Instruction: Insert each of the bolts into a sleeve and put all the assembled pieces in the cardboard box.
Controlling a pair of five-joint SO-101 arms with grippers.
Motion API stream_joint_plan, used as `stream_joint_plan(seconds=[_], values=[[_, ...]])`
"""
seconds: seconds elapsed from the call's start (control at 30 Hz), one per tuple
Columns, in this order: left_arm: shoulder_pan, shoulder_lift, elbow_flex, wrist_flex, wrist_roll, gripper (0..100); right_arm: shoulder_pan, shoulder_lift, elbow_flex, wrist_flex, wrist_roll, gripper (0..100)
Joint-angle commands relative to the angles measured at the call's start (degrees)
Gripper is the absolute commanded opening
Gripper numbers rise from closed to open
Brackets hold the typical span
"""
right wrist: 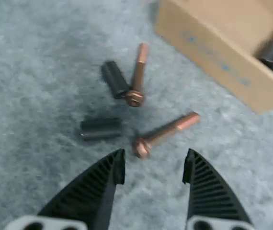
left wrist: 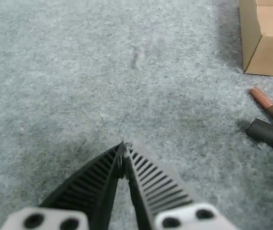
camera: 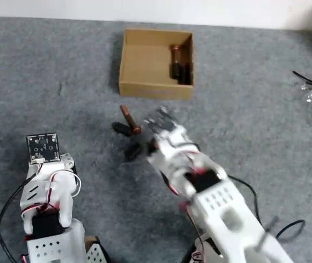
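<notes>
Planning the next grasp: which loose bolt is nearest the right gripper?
The bolt just ahead of the right gripper's open fingers; the other bolt lies beside a sleeve.

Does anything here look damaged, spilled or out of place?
Nothing looks damaged or spilled. Two bolts and two sleeves lie loose on the carpet at different angles, outside the cardboard box, not yet assembled.
</notes>
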Motion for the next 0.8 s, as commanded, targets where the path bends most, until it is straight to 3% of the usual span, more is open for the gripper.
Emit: stream_joint_plan(seconds=[0.0,0.23,0.5,0.77], values=[[0.7,-0.7,-0.1,-2.5,-0.4,1,-3.4,11.0,-11.4,-2.0,0.8,18.1],[0.7,-0.7,-0.1,-2.9,-0.4,1,-5.2,25.6,-19.6,-2.0,0.2,18.1],[0.6,-0.7,-0.2,-2.9,-0.4,1,-6.5,33.6,-20.1,-2.0,-11.5,18.3],[0.6,-0.7,-0.3,-2.8,-0.4,1,-9.2,34.2,-22.5,-2.1,-36.0,18.3]])
